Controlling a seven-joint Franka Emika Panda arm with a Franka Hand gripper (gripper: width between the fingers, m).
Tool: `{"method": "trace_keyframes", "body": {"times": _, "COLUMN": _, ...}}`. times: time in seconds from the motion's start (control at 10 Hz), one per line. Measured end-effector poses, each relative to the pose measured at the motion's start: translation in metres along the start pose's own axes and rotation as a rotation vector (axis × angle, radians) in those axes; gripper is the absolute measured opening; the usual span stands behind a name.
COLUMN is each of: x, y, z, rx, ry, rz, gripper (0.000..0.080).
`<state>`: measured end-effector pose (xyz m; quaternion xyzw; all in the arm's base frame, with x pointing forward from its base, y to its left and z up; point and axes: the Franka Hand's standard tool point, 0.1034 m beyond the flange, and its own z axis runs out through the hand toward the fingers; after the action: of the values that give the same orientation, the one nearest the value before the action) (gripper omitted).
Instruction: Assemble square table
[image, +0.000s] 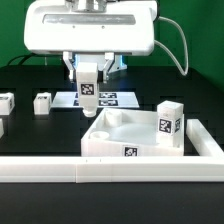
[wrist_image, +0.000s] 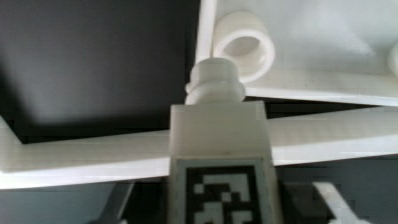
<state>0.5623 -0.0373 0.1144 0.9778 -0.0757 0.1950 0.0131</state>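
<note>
**A:** What does the claw have in it?

**B:** The gripper (image: 88, 78) is clamped on one white leg (image: 87, 92). The leg is a blocky piece of smooth plastic with a black-and-white tag on its flat face. In the wrist view its end narrows into a rounded, ribbed peg (wrist_image: 214, 80).

**A:** And where is the table top?

**B:** The square table top (image: 105, 148) lies flat on the black table (image: 40, 135), toward the exterior view's right of the gripper and apart from the held leg. It is matte white with a raised rim and a tag on its front edge. The long white rail (image: 60, 168) runs just beside it. A second leg (image: 170, 122) stands upright in its corner at the exterior view's right.

**A:** Are any sockets to see?

**B:** Yes, a round ring socket (wrist_image: 249, 50) shows close to the peg. Two loose legs (image: 42, 102) lie at the exterior view's left, and the marker board (image: 110, 98) lies behind the gripper.
</note>
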Motion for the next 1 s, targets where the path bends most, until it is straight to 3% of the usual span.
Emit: {"method": "trace_keyframes", "body": {"times": 1.0, "x": 0.003, "y": -0.012, "z": 0.017, "rx": -0.027, "ry": 0.144, "rz": -0.046, "gripper": 0.029}}
